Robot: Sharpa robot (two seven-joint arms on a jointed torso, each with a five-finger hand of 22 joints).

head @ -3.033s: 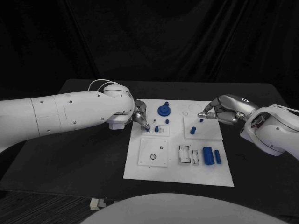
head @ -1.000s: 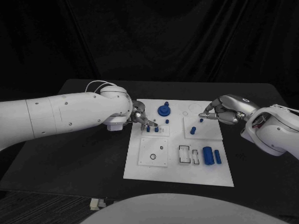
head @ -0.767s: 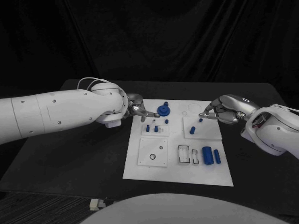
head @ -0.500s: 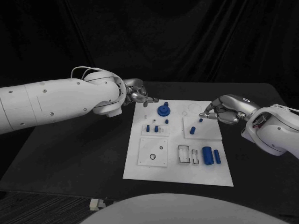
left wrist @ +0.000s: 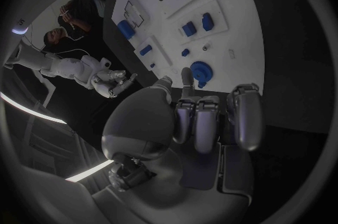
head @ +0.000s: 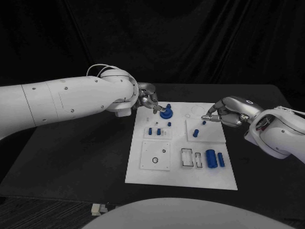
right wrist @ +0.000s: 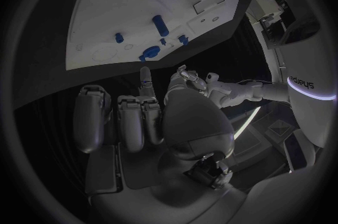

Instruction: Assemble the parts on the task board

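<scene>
We see the white task board (head: 180, 171) in the middle of the black surface (head: 77, 157), our left robot hand (head: 148, 101) curled, holding nothing, beside the round blue part (head: 167, 113), our right robot hand (head: 220, 114) curled over the board's far right edge, small blue parts (head: 216, 158) nearer us.

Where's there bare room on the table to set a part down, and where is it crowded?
Bare black table lies left of the task board, below the left arm, and in a narrower strip right of it, below the right arm. The board's far end is crowded: the left hand by the round blue part, the right hand opposite.
</scene>
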